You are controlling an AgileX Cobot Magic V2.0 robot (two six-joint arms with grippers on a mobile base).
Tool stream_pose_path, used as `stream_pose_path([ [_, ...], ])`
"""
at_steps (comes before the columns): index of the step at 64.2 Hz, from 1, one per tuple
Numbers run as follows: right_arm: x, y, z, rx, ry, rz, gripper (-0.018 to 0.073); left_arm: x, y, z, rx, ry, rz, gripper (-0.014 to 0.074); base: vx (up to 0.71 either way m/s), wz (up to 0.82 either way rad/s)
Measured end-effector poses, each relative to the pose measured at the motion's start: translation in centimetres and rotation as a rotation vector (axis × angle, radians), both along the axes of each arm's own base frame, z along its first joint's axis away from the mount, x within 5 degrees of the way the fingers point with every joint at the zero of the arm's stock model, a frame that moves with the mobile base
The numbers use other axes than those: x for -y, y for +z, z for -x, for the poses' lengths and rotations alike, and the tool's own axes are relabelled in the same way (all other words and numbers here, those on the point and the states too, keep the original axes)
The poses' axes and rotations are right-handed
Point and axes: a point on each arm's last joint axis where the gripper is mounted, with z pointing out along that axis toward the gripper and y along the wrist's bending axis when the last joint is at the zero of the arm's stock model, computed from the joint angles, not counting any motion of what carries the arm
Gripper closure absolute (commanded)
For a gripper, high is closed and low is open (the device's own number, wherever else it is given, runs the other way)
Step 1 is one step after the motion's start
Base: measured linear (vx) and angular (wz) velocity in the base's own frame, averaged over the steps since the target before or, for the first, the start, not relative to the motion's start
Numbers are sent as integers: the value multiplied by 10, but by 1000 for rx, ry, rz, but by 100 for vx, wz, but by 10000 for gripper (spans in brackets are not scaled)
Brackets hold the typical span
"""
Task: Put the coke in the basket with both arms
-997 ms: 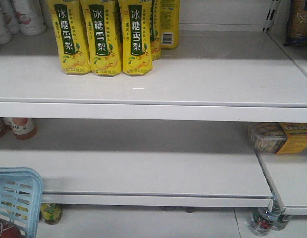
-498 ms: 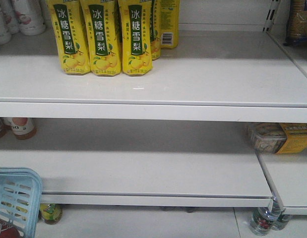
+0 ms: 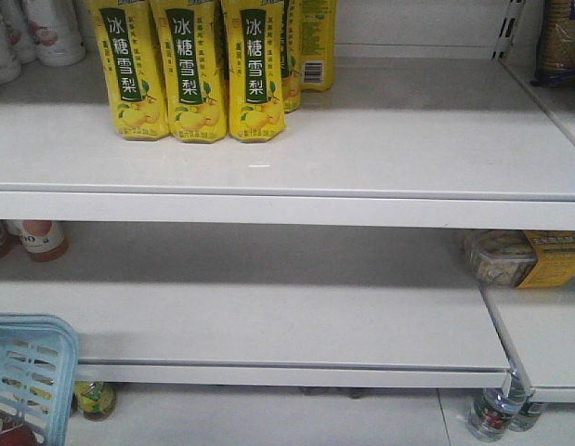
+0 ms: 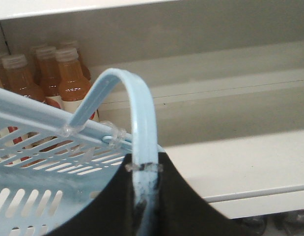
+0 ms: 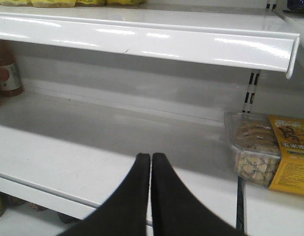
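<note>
The light blue basket (image 3: 32,367) shows at the bottom left of the front view, in front of the lowest shelf. Inside it lies the coke (image 3: 6,429), of which only a red patch with white script shows. In the left wrist view my left gripper (image 4: 144,172) is shut on the basket's loop handle (image 4: 139,108), which rises upright above the slotted basket wall (image 4: 39,152). My right gripper (image 5: 151,160) hangs in front of the middle shelf, shut with nothing between its fingertips. Neither gripper appears in the front view.
Yellow pear-drink bottles (image 3: 189,70) stand on the top shelf. A clear snack box with a yellow label (image 5: 267,152) sits at the right of the middle shelf (image 5: 68,147). Amber drink bottles (image 4: 68,78) stand behind the basket. Water bottles (image 3: 496,413) stand below at right.
Almost nothing has moved. The red bottle in the basket sits slightly lower in the front view than a second ago.
</note>
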Motion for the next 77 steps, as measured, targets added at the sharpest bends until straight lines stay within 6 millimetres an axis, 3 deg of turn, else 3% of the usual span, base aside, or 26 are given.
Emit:
stream_pose_path([
  [27, 0, 0, 0, -4, -7, 10, 568, 0, 0, 0, 1, 0, 0, 604, 0, 0],
  [44, 9, -2, -3, -37, -235, -67, 568, 0, 0, 0, 1, 0, 0, 604, 0, 0],
  [65, 13, -35, -11, 71, -329, -112, 568, 0, 0, 0, 1, 0, 0, 604, 0, 0],
  [77, 13, -33, -7, 163, -321, -83, 568, 0, 0, 0, 1, 0, 0, 604, 0, 0],
])
